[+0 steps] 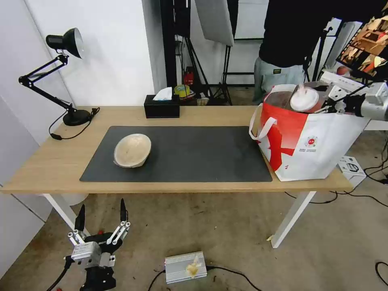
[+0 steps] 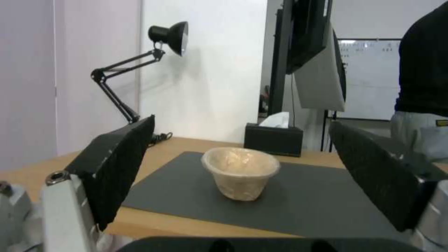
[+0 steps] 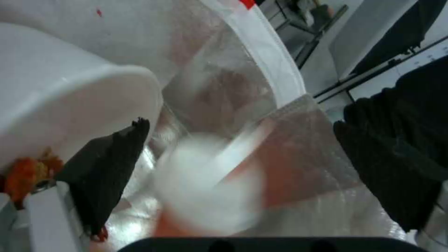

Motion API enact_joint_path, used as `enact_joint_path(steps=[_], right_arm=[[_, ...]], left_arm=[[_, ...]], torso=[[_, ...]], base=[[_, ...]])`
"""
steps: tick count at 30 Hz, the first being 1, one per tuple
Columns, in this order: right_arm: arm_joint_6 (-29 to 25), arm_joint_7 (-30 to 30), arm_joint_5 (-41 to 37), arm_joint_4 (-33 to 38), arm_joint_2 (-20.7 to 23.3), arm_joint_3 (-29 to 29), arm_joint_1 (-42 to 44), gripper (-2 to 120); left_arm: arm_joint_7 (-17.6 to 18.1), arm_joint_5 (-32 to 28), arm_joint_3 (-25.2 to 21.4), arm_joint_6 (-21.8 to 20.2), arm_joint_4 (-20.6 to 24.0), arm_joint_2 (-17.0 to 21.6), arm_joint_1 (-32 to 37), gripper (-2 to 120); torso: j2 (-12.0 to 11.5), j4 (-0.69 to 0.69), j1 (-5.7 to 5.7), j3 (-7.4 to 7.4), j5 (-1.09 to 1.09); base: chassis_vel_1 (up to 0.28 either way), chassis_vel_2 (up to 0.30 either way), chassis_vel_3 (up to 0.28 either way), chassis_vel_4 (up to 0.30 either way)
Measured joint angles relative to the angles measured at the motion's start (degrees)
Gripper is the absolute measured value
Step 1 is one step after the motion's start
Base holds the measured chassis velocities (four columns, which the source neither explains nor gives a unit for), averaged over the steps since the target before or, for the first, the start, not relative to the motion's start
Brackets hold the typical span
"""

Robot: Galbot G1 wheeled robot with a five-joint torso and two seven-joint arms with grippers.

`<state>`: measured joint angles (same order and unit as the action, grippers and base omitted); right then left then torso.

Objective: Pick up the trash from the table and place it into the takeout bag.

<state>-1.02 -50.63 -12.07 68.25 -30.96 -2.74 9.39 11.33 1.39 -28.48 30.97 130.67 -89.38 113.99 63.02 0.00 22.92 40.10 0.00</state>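
With red cup dropped inside takeout bag, right gripper hovers above it, jaws released; left gripper parked low, spread, facing paper-pulp bowl.

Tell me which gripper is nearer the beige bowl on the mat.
Left. The left gripper is just in front of the table's near edge, facing the beige bowl; the right gripper is over the takeout bag.
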Motion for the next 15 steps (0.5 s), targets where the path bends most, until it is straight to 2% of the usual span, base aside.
enact_joint_path(steps=[15], right_arm=[[-1.12, -1.37, 0.85, -0.37, 0.45, 0.87, -2.14, 100]], left_arm=[[0.0, 1.0, 0.07, 0.0, 1.0, -0.63, 0.58, 100]], torso=[[0.0, 0.0, 0.0, 0.0, 0.0]], base=[[0.0, 0.0, 0.0, 0.0]])
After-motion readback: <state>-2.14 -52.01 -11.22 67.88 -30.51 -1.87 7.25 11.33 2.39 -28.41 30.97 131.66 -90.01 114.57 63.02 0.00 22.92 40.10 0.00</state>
